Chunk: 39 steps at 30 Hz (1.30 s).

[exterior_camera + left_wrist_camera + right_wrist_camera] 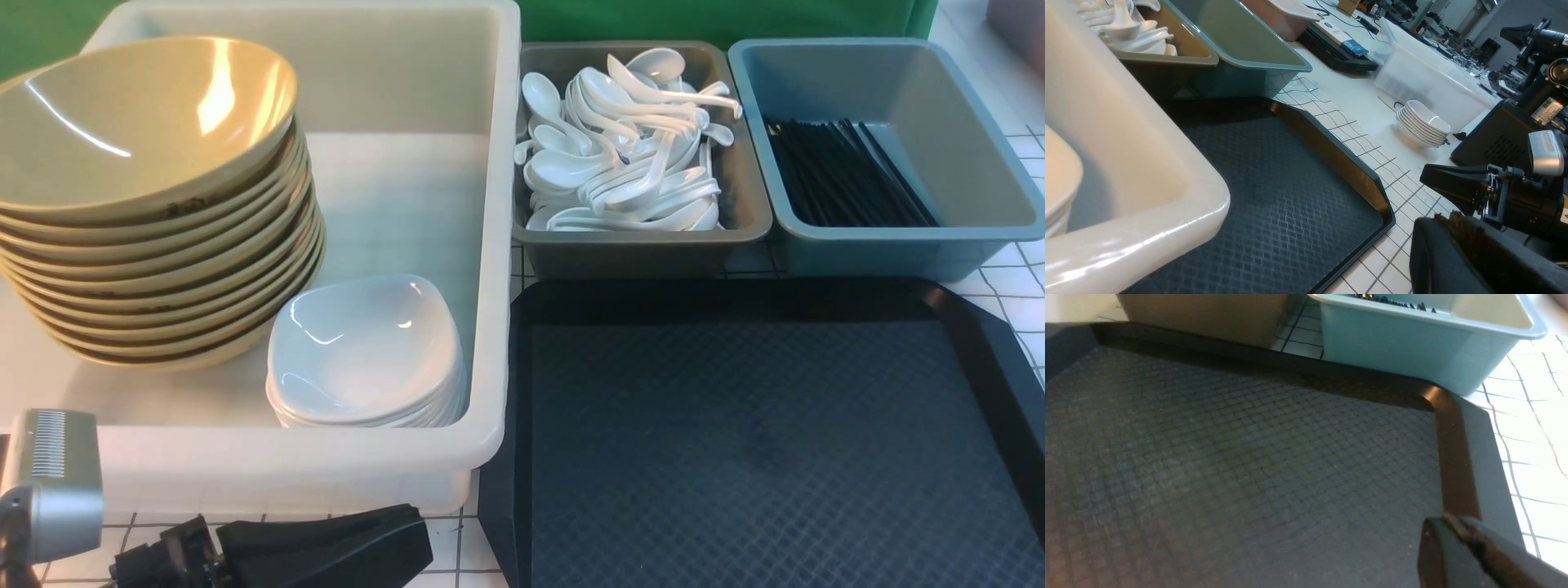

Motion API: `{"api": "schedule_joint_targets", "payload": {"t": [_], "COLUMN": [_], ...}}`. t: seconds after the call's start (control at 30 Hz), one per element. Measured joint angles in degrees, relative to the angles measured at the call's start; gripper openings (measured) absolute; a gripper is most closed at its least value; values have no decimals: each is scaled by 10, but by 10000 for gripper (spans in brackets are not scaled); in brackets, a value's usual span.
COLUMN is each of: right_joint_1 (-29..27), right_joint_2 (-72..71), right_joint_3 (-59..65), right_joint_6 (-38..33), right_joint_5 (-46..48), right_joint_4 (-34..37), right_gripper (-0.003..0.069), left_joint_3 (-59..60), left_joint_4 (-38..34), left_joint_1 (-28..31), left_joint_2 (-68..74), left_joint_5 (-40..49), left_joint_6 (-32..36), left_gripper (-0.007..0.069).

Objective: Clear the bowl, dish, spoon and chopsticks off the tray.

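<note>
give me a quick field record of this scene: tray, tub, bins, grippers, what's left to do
tray: black, diamond-textured, nothing on it
white tub: stack of olive-yellow bowls at its left, stack of white dishes beside it
grey bin: pile of white spoons
blue-grey bin: black chopsticks
left gripper: shut, holding nothing, held high in front of the tub
right gripper: shut, holding nothing, by the tray's rim
left to do: nothing visible to clear

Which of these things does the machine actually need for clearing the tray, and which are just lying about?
Part of the job:
- tray, nothing on it now
- stacked bowls and white dishes in the white tub
- spoons in the grey bin
- chopsticks in the blue-grey bin

Lying about:
- spare stack of dishes on the table beyond the tray
</note>
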Motion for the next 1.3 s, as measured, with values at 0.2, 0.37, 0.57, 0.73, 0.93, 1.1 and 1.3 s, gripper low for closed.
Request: {"api": "schedule_joint_targets", "payload": {"t": [0.2, 0.37, 0.57, 0.73, 0.93, 1.1, 1.3], "right_joint_1": [0, 0, 0, 0, 0, 0, 0], "right_joint_2": [0, 0, 0, 0, 0, 0, 0], "right_joint_3": [0, 0, 0, 0, 0, 0, 0], "right_joint_6": [1, 1, 1, 1, 1, 1, 1], "right_joint_5": [0, 0, 0, 0, 1, 1, 1], "right_joint_4": [0, 0, 0, 0, 0, 0, 0], "right_gripper": [22, 26, 29, 36, 40, 46, 57], "left_joint_3": [0, 0, 0, 0, 0, 0, 21], "left_joint_4": [0, 0, 0, 0, 20, 23, -40], "left_joint_1": [0, 0, 0, 0, 0, 0, 46], "left_joint_2": [0, 0, 0, 0, 0, 0, -1], "left_joint_5": [0, 0, 0, 0, 0, -2, 1], "left_joint_6": [0, 0, 1, 3, 2, 7, 46], "left_gripper": [-1, -1, -1, -1, -1, -1, -1]}}
